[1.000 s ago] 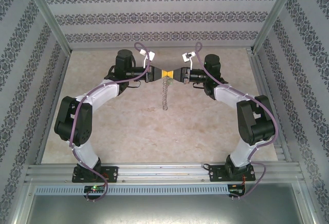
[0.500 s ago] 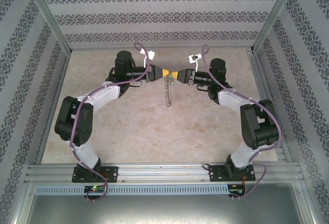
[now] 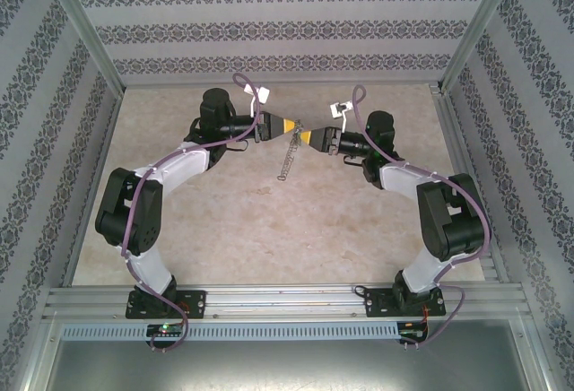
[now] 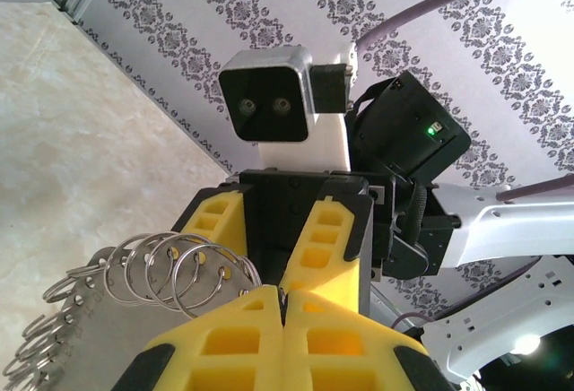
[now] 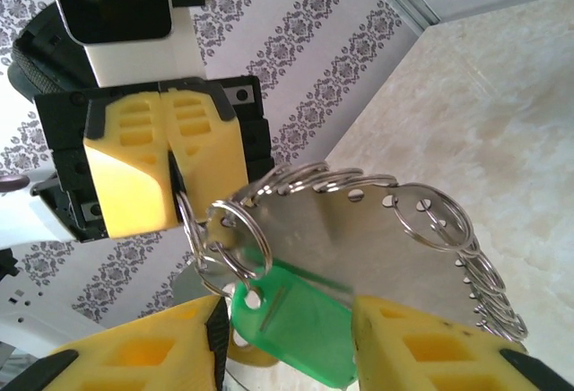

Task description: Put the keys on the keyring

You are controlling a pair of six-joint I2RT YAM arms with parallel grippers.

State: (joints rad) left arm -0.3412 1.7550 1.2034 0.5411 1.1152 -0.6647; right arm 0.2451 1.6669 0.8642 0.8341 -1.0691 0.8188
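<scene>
Key (image 5: 296, 319) threaded, release pending

Green-headed, it hangs from a loop (image 5: 235, 238) at the keyring's (image 5: 359, 238) corner, between the right gripper's (image 3: 316, 137) spread fingers (contact unclear). Just beyond that corner the left gripper (image 5: 170, 176) pinches the keyring. Threading looks done; letting go remains.

PARTS COUNT

One table (image 3: 224, 230) is carrying the set-up. Two arms are working over it: the left arm (image 3: 170, 171) and the right arm (image 3: 421, 180). Each arm is carrying one gripper, so two in all: the left gripper (image 3: 294, 129) and the right gripper (image 3: 305, 134). Each gripper is showing two yellow fingers (image 5: 134, 176), making four. One keyring (image 5: 359, 230) and one green key (image 5: 296, 315) are showing. Small rings (image 5: 430, 216) are fringing the keyring; they are overlapping, so an exact count cannot be told. Two purple cables (image 3: 179, 153) are running along the arms.
</scene>
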